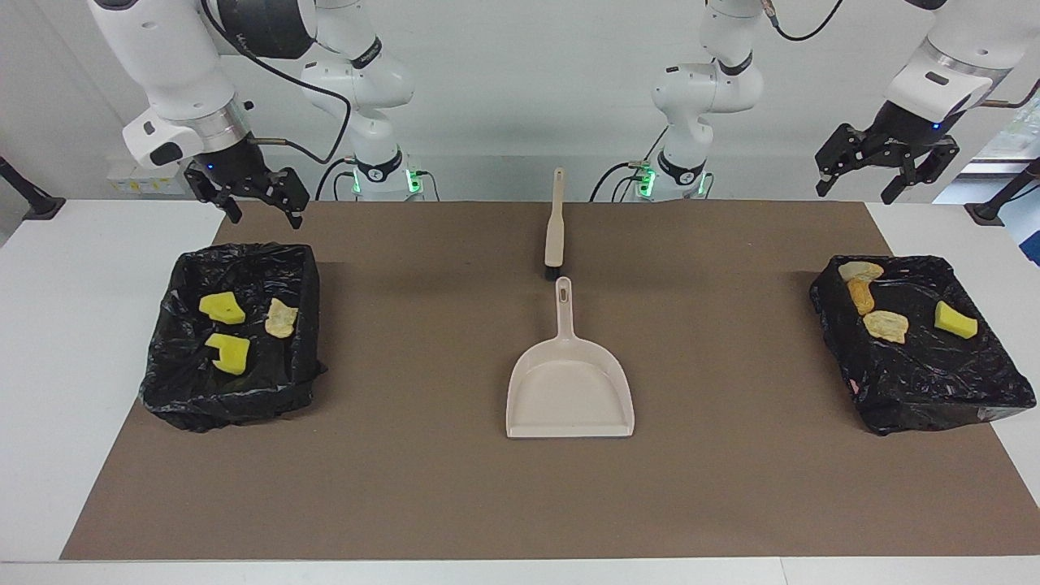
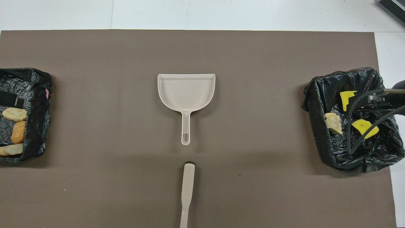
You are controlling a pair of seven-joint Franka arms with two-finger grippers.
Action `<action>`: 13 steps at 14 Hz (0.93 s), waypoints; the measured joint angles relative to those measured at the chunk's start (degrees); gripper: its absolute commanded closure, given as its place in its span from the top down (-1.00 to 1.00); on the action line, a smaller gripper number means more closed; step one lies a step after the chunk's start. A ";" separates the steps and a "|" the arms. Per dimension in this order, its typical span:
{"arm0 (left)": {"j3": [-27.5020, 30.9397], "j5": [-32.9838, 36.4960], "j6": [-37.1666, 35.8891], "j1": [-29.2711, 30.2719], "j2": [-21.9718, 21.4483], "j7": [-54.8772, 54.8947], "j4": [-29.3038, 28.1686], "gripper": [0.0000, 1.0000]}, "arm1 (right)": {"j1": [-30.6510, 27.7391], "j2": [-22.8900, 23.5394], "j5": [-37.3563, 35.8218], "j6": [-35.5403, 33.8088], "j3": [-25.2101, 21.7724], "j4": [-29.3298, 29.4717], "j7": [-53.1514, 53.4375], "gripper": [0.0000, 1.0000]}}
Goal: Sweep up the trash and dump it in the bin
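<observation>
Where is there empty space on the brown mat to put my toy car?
Bare mat lies between the dustpan and each black-lined bin, and past the dustpan's mouth. It is tight only between the brush and the dustpan's handle.
</observation>
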 measured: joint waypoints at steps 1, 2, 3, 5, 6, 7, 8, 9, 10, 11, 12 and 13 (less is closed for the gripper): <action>-0.04 0.00 -0.05 0.00 0.02 0.01 -0.01 1.00 | 0.00 0.00 0.00 0.00 0.00 0.00 0.00 1.00; -0.05 0.00 -0.09 0.00 -0.12 0.01 -0.25 1.00 | 0.00 0.00 0.00 0.00 0.00 0.00 0.00 1.00; -0.05 0.00 -0.09 0.00 -0.46 0.01 -0.81 1.00 | 0.00 0.00 0.00 0.00 0.00 0.00 0.00 1.00; -0.07 0.00 -0.08 0.00 -1.56 0.02 -2.49 1.00 | 0.00 0.00 0.00 0.00 0.00 0.00 0.00 1.00; -0.09 0.00 -0.07 0.00 -2.06 0.03 -3.14 1.00 | 0.00 0.00 0.00 0.00 0.00 0.00 0.00 1.00; -0.12 0.00 -0.06 0.00 -2.38 0.03 -3.54 1.00 | 0.00 0.00 0.00 0.00 0.00 0.00 0.00 1.00; -0.13 0.00 -0.07 0.00 -2.58 0.03 -3.79 1.00 | 0.00 0.00 0.00 0.00 0.00 0.00 0.00 1.00; -0.13 0.00 -0.07 0.00 -2.71 0.03 -3.99 1.00 | 0.00 0.00 0.00 0.00 0.00 0.00 0.00 1.00; -0.13 0.00 -0.07 0.00 -2.76 0.03 -4.07 1.00 | 0.00 0.00 0.00 0.00 0.00 0.00 0.00 1.00; -0.13 0.02 -0.07 0.00 -2.76 0.03 -4.10 1.00 | 0.00 0.00 0.00 0.00 0.00 0.00 0.00 1.00; -0.13 0.04 -0.06 0.01 -2.76 0.03 -4.11 1.00 | 0.00 0.00 0.00 0.00 0.00 0.00 0.00 1.00; -0.13 0.06 -0.02 0.01 -2.76 0.03 -4.12 1.00 | 0.00 0.00 0.00 0.00 0.00 0.00 0.00 1.00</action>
